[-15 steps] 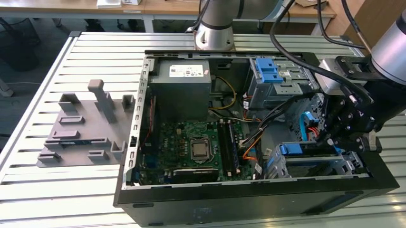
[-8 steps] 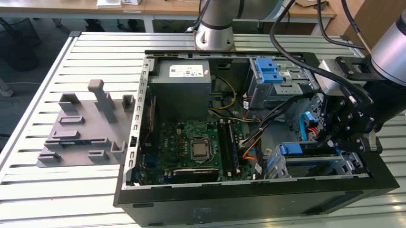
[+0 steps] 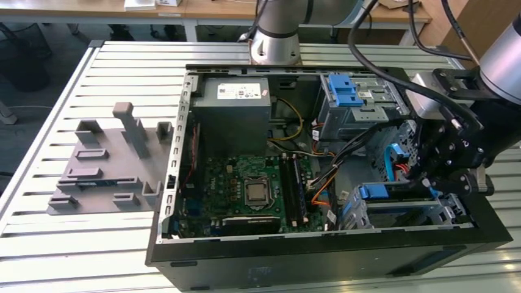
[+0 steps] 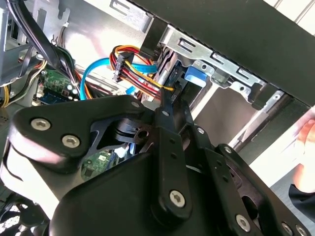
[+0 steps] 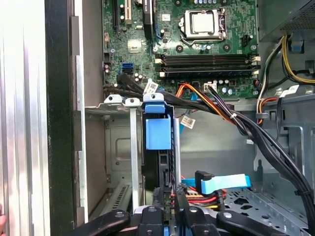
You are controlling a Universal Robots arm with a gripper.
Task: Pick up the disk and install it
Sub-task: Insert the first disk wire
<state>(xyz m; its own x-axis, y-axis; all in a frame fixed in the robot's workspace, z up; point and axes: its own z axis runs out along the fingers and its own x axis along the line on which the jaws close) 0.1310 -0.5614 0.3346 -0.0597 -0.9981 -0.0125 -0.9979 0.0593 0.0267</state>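
Exterior view, left to right: grey fixture block point(image 3: 110, 162) on slatted table point(image 3: 49, 244); open computer case point(image 3: 326, 256), motherboard point(image 3: 244, 189), power supply point(image 3: 236, 110). Gripper point(image 3: 443, 177) low over the drive bay at the right. Disk point(image 5: 158, 147) stood edge-on in the bay, blue carrier tab up, probably mid-insertion. Jaws narrow, not holding the disk. Cables point(image 5: 216, 105) crowded alongside.

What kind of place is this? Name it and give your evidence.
Probably a robotics lab or assembly test bench: an open computer case lies on a slatted metal table, beside a grey fixture block, with desks behind.
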